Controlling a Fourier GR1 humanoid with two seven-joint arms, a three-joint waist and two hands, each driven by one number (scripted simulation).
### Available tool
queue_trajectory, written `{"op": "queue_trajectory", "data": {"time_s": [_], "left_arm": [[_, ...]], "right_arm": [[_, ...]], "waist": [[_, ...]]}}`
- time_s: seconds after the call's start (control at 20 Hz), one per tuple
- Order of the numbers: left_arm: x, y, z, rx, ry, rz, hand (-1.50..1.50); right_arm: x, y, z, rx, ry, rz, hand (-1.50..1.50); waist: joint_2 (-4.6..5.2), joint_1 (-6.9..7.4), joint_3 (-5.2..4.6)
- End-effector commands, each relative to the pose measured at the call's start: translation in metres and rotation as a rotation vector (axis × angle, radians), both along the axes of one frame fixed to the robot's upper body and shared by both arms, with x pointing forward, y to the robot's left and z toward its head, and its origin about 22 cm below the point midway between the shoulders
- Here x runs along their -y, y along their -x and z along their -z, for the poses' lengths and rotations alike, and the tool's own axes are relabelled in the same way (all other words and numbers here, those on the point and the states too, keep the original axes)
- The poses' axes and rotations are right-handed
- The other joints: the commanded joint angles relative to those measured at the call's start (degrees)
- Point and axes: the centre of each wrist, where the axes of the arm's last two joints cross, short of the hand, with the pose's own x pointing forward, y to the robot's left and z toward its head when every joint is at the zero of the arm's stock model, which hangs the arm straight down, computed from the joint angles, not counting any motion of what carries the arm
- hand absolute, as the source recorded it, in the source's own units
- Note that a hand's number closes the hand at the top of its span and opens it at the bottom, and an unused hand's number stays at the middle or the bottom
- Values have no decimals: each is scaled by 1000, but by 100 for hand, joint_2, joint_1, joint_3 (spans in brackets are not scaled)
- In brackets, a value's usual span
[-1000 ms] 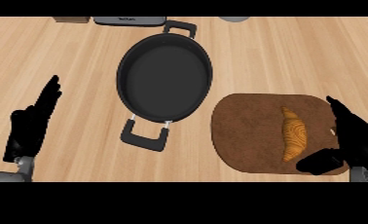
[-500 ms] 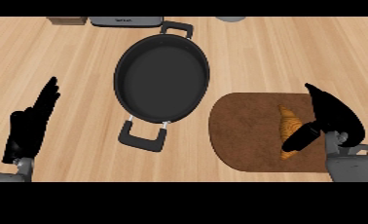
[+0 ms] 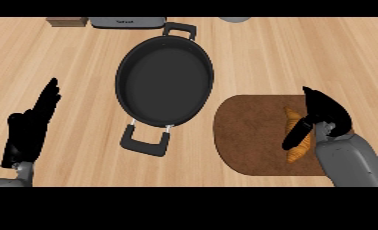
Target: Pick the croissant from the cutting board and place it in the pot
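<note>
Head view: right hand (image 3: 325, 116) over croissant (image 3: 298, 149) on cutting board (image 3: 247, 134).
Fingers curl down across the croissant, seemingly not yet closed on it. Likely light, flaky, crushable; take it mid-body. Pot (image 3: 164, 81) well apart; left hand (image 3: 29, 126) rests open.

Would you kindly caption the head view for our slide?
Right hand over the croissant on the cutting board, beside the empty pot.

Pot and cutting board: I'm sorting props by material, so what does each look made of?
The pot looks like dark metal with a matte black finish: even dull surface, with looped handles at both ends. The cutting board looks like dark brown wood, smooth, with faint grain; the look leaves both open.
</note>
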Motion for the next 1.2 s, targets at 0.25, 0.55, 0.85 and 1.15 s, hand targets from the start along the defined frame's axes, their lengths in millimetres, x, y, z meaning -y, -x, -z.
{"op": "queue_trajectory", "data": {"time_s": [0.25, 0.55, 0.85, 1.15], "left_arm": [[-18, 16, -4, -12, -14, -3, 0], [-2, 16, 5, -8, -18, -1, 0], [4, 17, 11, -24, 2, -4, 0], [-23, 8, 4, -17, -10, -13, 0]], "right_arm": [[-10, -11, 13, -166, 88, 124, -150], [-1, -5, 48, -138, 105, 119, -150], [5, -20, 39, -175, 73, 112, -150], [-13, -3, 42, -167, 95, -3, 150]], "waist": [[-16, -4, 0], [-7, -38, 4], [-8, -45, 3], [-11, -70, 1]]}}
